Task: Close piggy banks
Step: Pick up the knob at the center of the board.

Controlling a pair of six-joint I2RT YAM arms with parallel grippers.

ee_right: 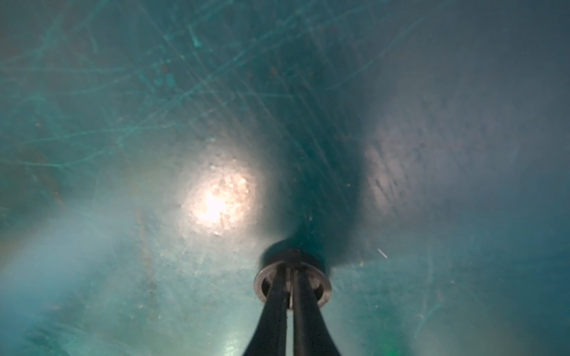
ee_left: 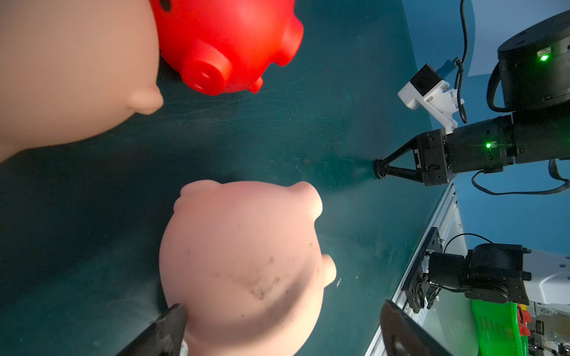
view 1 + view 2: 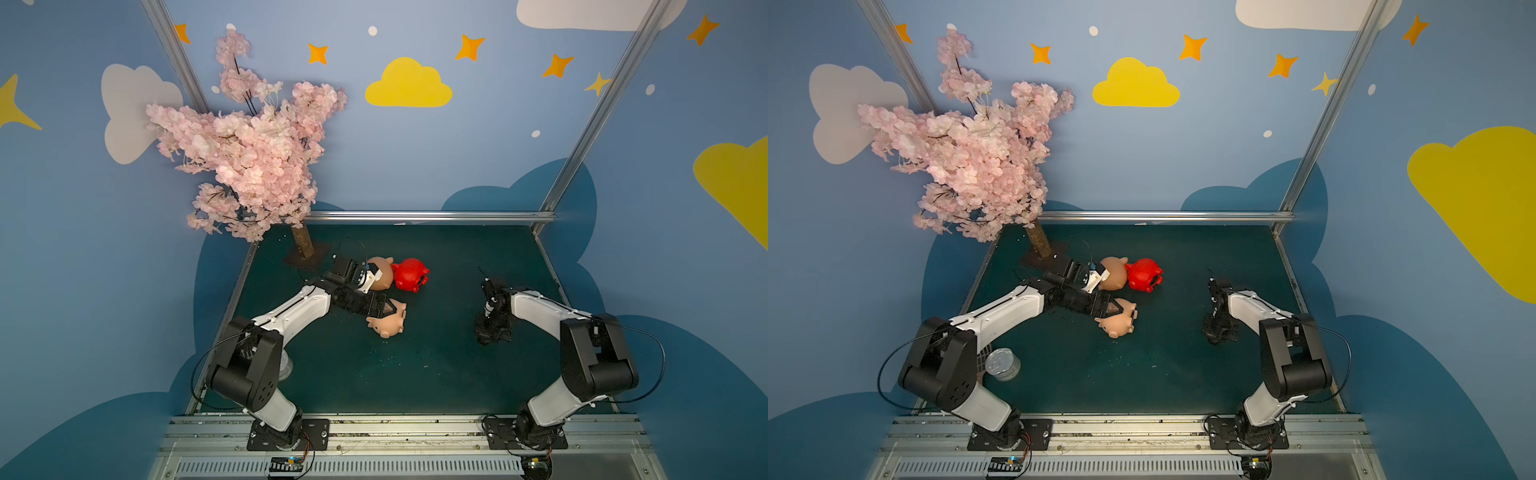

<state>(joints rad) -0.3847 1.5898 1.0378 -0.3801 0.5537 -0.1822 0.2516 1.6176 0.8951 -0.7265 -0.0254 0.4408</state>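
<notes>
Left pincer [image 2: 282,308]: we see the jaws apart, one on either side of the near peach piggy bank [image 3: 390,327] on the counter [image 3: 436,374]. One finger [image 2: 166,326] sits at its flank and we cannot tell whether it touches; the other is clear of it. Farther back, the far peach piggy bank [image 3: 380,276] touches the red piggy bank [image 3: 411,275]. Right pincer [image 1: 290,279]: we see it closed and empty down at the counter, well apart from all three banks.
</notes>
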